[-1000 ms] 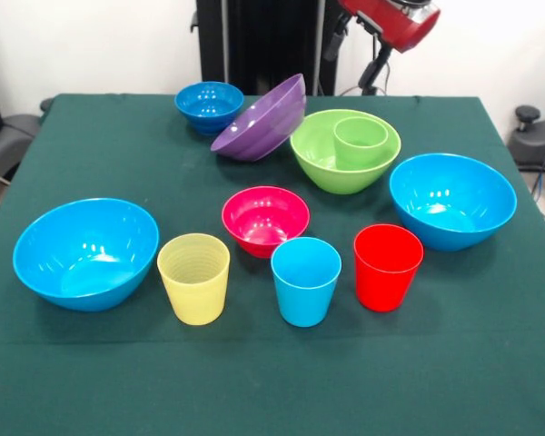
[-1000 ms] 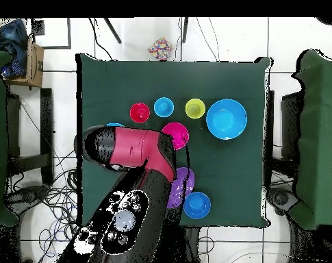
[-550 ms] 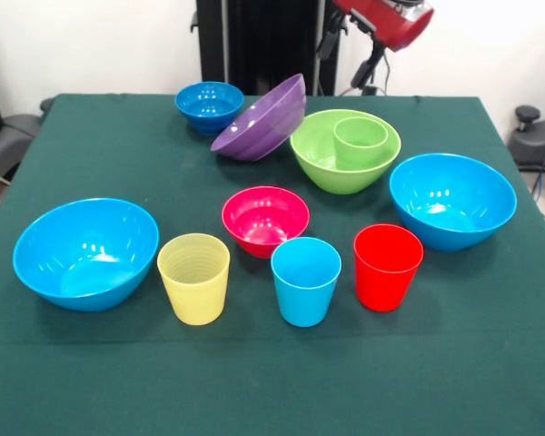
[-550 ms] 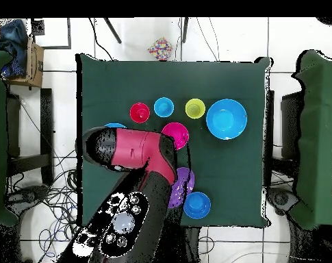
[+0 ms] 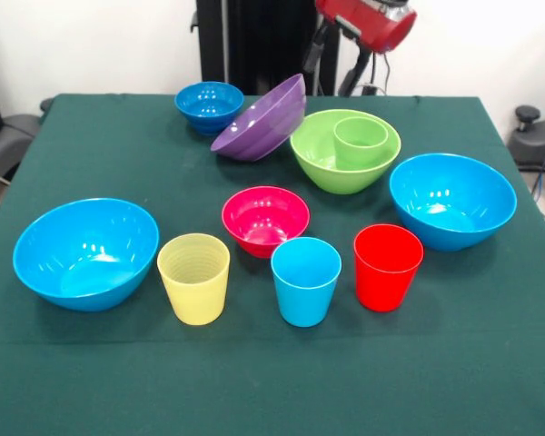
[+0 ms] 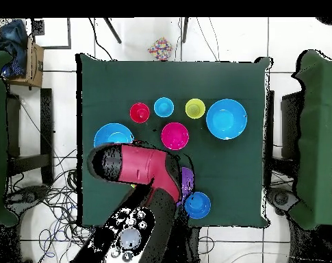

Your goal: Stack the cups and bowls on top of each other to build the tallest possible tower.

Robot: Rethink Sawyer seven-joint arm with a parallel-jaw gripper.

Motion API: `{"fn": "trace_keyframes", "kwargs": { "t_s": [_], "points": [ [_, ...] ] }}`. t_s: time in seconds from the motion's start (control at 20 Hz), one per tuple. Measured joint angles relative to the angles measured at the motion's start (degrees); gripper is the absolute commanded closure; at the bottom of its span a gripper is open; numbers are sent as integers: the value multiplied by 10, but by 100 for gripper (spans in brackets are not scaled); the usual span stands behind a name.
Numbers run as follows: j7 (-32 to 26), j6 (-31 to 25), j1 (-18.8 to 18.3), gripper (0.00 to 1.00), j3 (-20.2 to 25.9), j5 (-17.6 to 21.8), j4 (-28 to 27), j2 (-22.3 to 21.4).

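Since a second ago the arm (image 5: 368,20) has shifted slightly left in the front view; whether its hand is open I cannot tell. Six bowls, four cups: green cup (image 5: 361,142) sits inside lime bowl (image 5: 320,162), upper centre.

Covering the lime green bowl (image 5: 345,151) and the green cup (image 5: 361,142) completely in the overhead view, under the red arm (image 6: 137,166). Hiding most of the purple bowl (image 6: 187,179) there too, only a sliver peeking out beside the arm. Running off the top edge in the front view, the arm (image 5: 365,20) showing just its red lower part. Gripper itself: showing in the front view.
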State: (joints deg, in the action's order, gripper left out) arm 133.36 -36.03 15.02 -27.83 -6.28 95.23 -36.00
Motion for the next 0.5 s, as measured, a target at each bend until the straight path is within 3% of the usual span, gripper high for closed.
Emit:
{"fn": "trace_keyframes", "kwargs": {
  "t_s": [0.3, 0.5],
  "points": [
    [0, -3, -3, 0, 0, -10, 70, -81],
    [0, -14, -9, 0, -1, -15, 88, -118]
  ]
}}
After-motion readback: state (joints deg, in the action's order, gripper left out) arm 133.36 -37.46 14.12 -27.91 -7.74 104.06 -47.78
